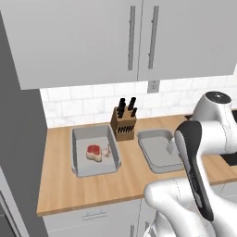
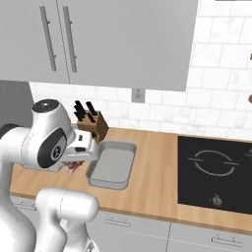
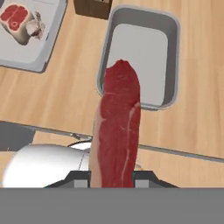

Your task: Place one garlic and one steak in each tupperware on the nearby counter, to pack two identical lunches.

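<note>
The hand (image 3: 114,181) is clamped on the long, dark red steak (image 3: 119,127), which hangs lengthwise from between the fingers and reaches toward the near rim of the empty right tupperware (image 3: 170,57). In the hand view the meat's free tip overlaps that container's near-left corner, while most of its length sits over bare counter (image 3: 197,127), so the hand appears to be held above the counter just short of the container.

The left tupperware (image 1: 81,157) already holds the chunky steak (image 1: 94,153) with a garlic (image 1: 107,151) touching its right side. A knife block (image 1: 123,124) stands between the two containers at the far side. No second garlic can be made out here.

Risks, as I judge them: letting go now would likely drop the steak across the near rim, leaving it draped half on the counter. Because the piece is long, it needs to be carried further over the container's middle before release, and lowered so it folds inside rather than tipping out. The slack meat may also slip in the grip if moved abruptly, and a low approach could catch the broad rim and shove the container
</note>
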